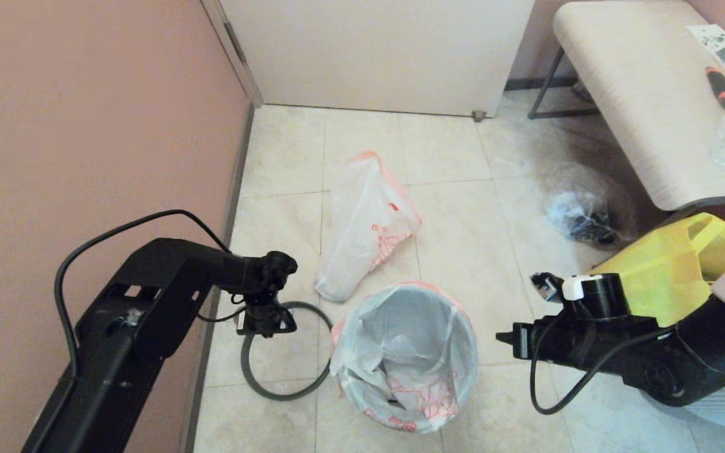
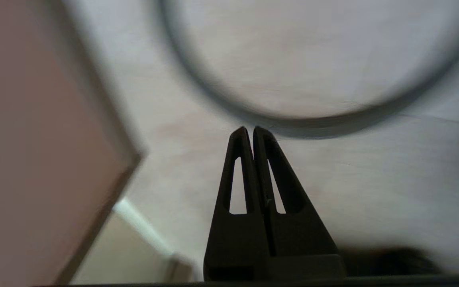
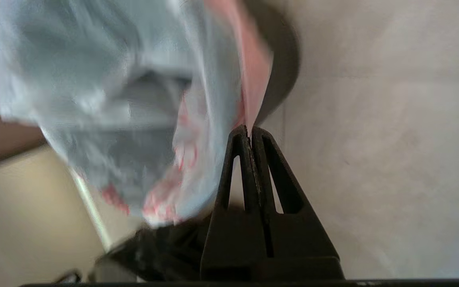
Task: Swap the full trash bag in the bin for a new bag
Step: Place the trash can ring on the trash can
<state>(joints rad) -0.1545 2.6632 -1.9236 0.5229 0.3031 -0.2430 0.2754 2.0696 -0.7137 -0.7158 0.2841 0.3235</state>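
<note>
The new bag (image 1: 406,352), thin white with a pink-orange rim and a red drawing, lines the bin and hangs over its edge, so the bin's black wall is mostly hidden. The full trash bag (image 1: 365,226) lies on the floor tiles behind it. The bin's grey ring (image 1: 287,393) lies flat on the floor to the left of the bin. My left gripper (image 1: 266,326) points down over the ring's (image 2: 313,124) far arc, shut and empty (image 2: 250,128). My right gripper (image 1: 502,338) hovers just right of the bag's (image 3: 142,103) pink rim, shut (image 3: 249,128), with a small gap to it.
A pink wall (image 1: 85,126) with a skirting board runs close along the left. A yellow tote (image 1: 671,270) and a clear bag with dark lumps (image 1: 583,214) sit at the right under a pale table (image 1: 639,94). A white door (image 1: 375,50) closes the back.
</note>
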